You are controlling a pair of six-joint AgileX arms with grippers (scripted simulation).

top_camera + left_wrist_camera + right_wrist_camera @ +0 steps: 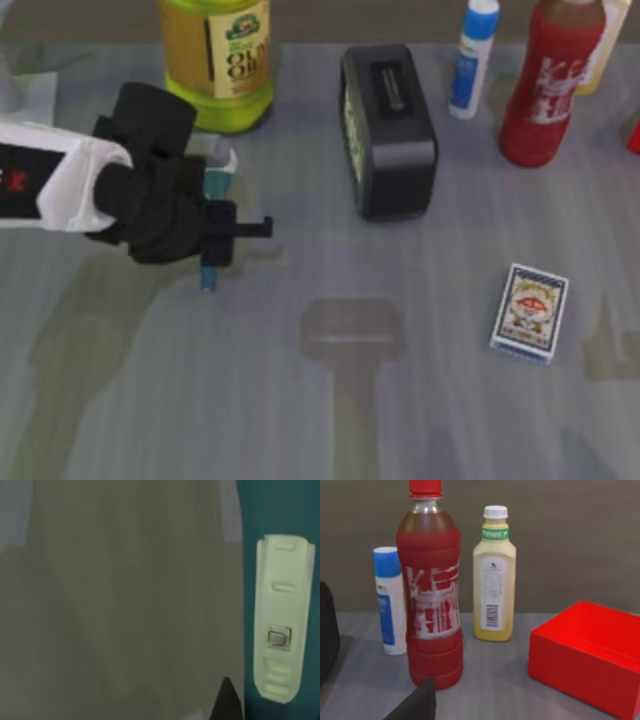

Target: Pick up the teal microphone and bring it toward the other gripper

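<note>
1. One arm is working: the left gripper [212, 232] is hanging over the teal microphone [209, 270] at the bench's [300, 420] left, beside the olive oil bottle [218, 60].
2. Its jaws are apparently straddling the handle; whether they are pinching it I cannot tell.
3. The microphone's white switch strip [279, 617] is at the right side of the left wrist view.
4. The right gripper [417, 705] is sitting near the red bottle [431, 595]; its jaws' state I cannot tell.

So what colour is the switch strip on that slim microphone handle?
Whitish switch strip on teal; left wrist view.
</note>
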